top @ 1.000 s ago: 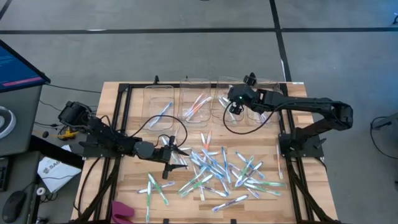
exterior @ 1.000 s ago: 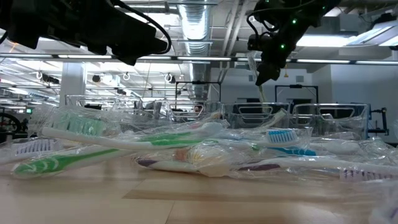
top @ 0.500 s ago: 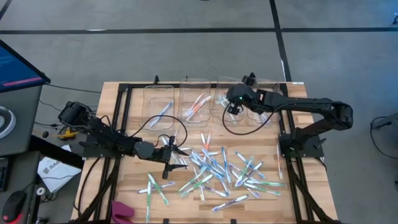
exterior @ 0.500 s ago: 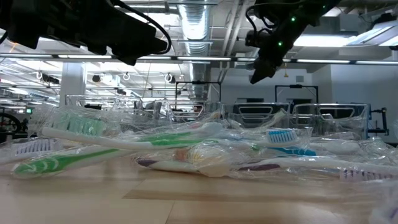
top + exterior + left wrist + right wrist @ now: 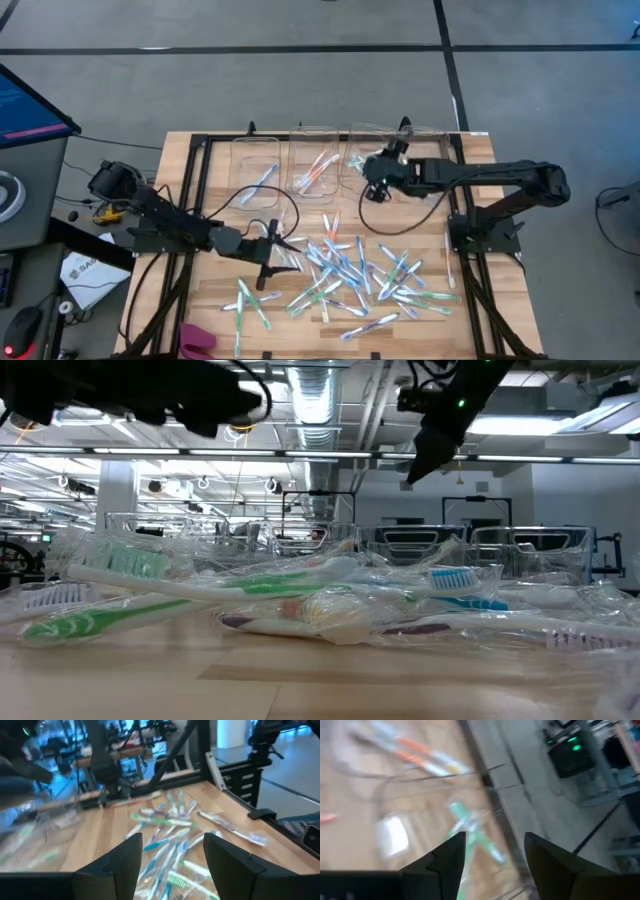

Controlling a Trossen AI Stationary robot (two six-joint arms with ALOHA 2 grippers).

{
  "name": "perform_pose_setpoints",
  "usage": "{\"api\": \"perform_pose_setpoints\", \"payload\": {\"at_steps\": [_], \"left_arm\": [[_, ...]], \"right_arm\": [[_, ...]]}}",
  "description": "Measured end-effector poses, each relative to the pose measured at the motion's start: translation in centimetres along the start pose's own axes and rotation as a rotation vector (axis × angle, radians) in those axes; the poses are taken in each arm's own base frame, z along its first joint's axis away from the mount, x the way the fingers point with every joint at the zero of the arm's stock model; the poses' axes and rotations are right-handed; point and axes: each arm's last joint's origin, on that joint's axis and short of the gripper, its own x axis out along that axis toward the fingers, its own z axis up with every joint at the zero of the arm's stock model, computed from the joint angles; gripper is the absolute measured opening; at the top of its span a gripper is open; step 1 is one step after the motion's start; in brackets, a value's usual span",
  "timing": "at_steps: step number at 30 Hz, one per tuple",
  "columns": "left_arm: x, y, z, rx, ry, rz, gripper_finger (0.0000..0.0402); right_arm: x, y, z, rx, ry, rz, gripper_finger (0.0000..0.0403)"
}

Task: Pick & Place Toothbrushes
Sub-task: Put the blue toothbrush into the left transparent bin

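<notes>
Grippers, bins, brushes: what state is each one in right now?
Right gripper: open, empty, above the bins.
Left gripper: open, empty, over the pile.
Green toothbrush: lying in a clear bin.
Orange toothbrushes: lying in their bin.
Loose toothbrushes: scattered on the table.

No readable txt, labels, brands or nos. anywhere in these views, bar some partly legible lettering on the white item left of the table.

Two dark jointed arms trailing looped black cables, a green light glowing on one, each claw two blunt black fingers
</notes>
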Motion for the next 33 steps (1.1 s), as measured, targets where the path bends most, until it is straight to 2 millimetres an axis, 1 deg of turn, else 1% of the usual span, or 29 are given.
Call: {"api": "perform_pose_setpoints", "payload": {"at_steps": [4, 8, 11, 14, 18, 22, 24, 26, 28, 30, 33], "left_arm": [[-1.1, -0.2, 1.2, 0.038, -0.024, -0.024, 0.0204], [-2.0, -0.1, 2.0, 0.031, -0.056, -0.032, 0.0204], [-2.6, 0.0, 1.3, 0.032, -0.038, -0.035, 0.0204], [-2.8, 0.0, 0.8, -0.016, -0.028, -0.034, 0.0204], [-3.0, 0.0, 0.2, -0.064, -0.008, -0.038, 0.0204], [-3.1, 0.0, -0.1, -0.066, -0.002, -0.039, 0.0204], [-3.1, 0.0, -0.1, -0.069, -0.009, -0.037, 0.0204], [-3.1, 0.1, 0.0, -0.073, -0.020, -0.032, 0.0204], [-3.1, 0.2, 0.2, -0.079, -0.037, -0.026, 0.0204], [-3.1, 0.3, 0.2, -0.081, -0.042, -0.024, 0.0204], [-3.1, 0.3, 0.2, -0.082, -0.045, -0.022, 0.0204]], "right_arm": [[-2.7, 2.0, -0.2, 0.046, 0.041, 0.108, 0.0185], [-5.2, 4.7, -0.9, 0.097, 0.087, 0.326, 0.0177], [-7.2, 6.7, -1.3, 0.122, 0.100, 0.491, 0.0173], [-9.3, 8.5, -1.8, 0.125, 0.103, 0.615, 0.0169], [-11.8, 10.4, -2.5, 0.120, 0.081, 0.704, 0.0166], [-13.6, 12.0, -2.7, 0.112, -0.009, 0.790, 0.0166], [-13.8, 12.8, -2.8, 0.130, -0.074, 0.815, 0.0165], [-13.6, 13.3, -3.0, 0.166, -0.120, 0.798, 0.0162], [-13.2, 13.6, -3.2, 0.240, -0.144, 0.763, 0.0159], [-12.3, 13.8, -3.6, 0.321, -0.133, 0.721, 0.0154], [-10.6, 13.7, -4.2, 0.432, -0.069, 0.669, 0.0148]]}}
